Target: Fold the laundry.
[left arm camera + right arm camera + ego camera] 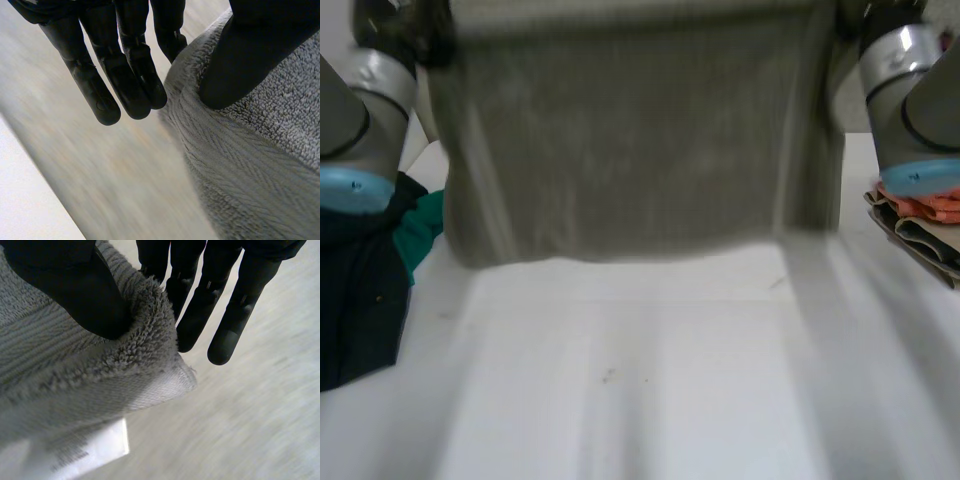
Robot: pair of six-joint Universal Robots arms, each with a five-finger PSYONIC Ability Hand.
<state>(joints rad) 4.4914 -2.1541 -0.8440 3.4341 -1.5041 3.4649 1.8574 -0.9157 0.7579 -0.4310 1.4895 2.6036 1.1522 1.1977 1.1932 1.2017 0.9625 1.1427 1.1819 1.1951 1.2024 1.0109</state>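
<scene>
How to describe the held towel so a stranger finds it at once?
Look above the middle of the white table. The grey towel hangs there, pinched by the left hand and right hand; the dark clothes and orange cloth beside it lie in piles.

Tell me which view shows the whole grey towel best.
The head view: the grey towel hangs spread out over the table. The left wrist view shows its edge pinched by the left hand, the right wrist view a corner with a white label in the right hand.
</scene>
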